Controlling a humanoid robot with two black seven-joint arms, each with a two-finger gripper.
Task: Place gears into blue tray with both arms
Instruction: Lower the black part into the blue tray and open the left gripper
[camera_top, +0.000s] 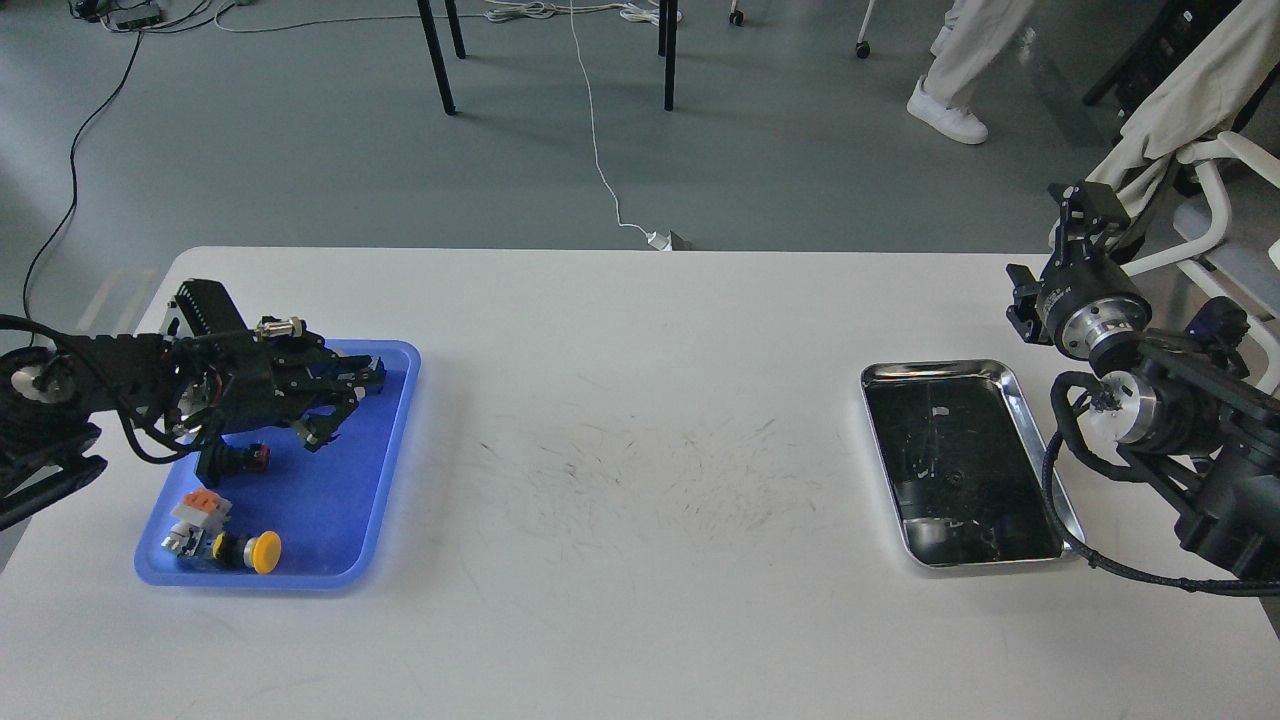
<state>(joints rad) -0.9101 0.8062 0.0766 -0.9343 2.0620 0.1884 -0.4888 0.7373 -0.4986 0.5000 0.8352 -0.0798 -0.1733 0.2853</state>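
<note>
The blue tray (330, 500) lies at the table's left. It holds coloured push-button switches: a yellow one (262, 551), an orange-topped one (198, 505) and a red one (255, 457). My left gripper (343, 406) hovers over the tray's far half with its fingers nearly closed, and I see nothing between them. My right gripper (1087, 212) is raised past the table's far right corner; it looks dark and end-on, with its fingers wide open. I cannot make out any gears, either in the blue tray or on the table.
A shiny silver metal tray (1010, 378) with a dark inside lies at the right, close to my right arm. A white chair with a cloth (1200, 110) stands behind that arm. Cables, chair legs and a person's foot (945, 118) are on the floor beyond the table.
</note>
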